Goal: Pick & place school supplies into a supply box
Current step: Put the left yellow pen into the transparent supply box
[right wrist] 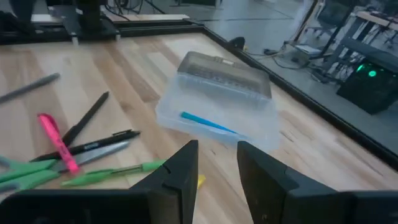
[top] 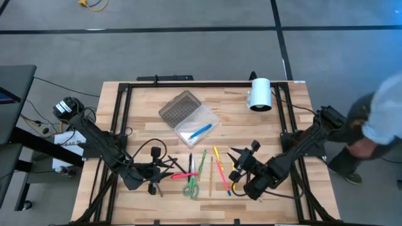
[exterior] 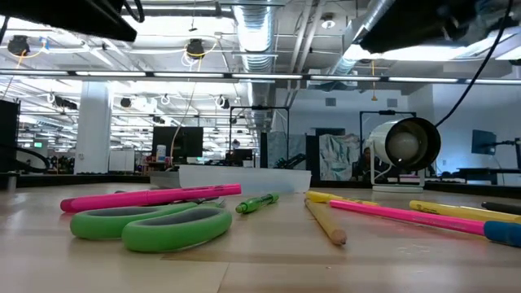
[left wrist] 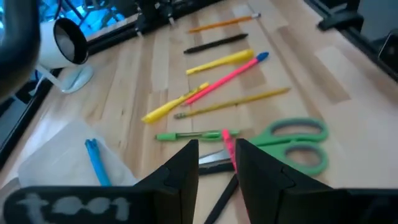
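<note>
One blue pen lies in the supply box; left gripper and right gripper hover released, jaws parted and empty, over the bench.

Supply box: flat clear plastic case, grey dot-gridded lid hinged open, lying diagonally well beyond both claws; one blue pen inside. Green-handled scissors: flat on the table, just beside the left gripper, toward the right one. Pink highlighter: directly ahead of the left claw's fingertips. Green pen, yellow pencil, long pink pencil and yellow highlighter: loosely parallel, between the left claw and the right gripper.
</note>
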